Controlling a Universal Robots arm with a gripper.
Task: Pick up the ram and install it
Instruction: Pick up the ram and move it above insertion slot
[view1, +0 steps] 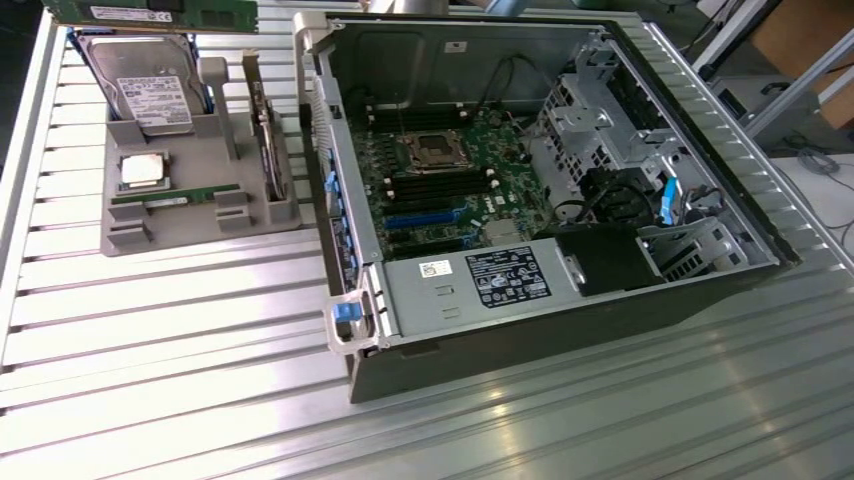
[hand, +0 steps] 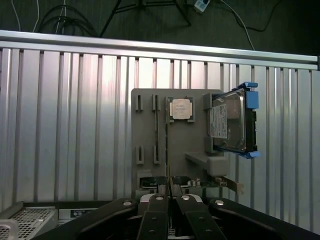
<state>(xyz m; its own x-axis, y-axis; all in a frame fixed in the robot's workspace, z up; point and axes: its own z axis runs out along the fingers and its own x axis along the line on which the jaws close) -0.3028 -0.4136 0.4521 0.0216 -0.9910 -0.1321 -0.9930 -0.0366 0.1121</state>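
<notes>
**Grip.** The claw (hand: 170, 191) is pressed together on the ram (view1: 147, 14), pinching the thin board between two black fingers (hand: 156, 220). In the wrist view the ram sits edge-on in the grip, as a narrow line.

**Position.** In the exterior view the ram hangs above the far end of the tray (view1: 160, 235), over the hard drive (view1: 144, 85). Its long axis runs from the exterior view's left to its right, near level. The slots (view1: 447, 186) on the board (view1: 447, 215) inside the open case (view1: 314, 90) lie toward the exterior view's right and lower. Judged from this view, their long axes run roughly the same way as the ram's.

**Materials.**
- The ram is a flat, rigid green laminate with black chips and a white label.
- A second ram (view1: 174, 197) lies in a tray groove.
- The tray is matte grey plastic.
- The table (view1: 160, 340) is ribbed bright metal.
- The case is sheet metal.
</notes>
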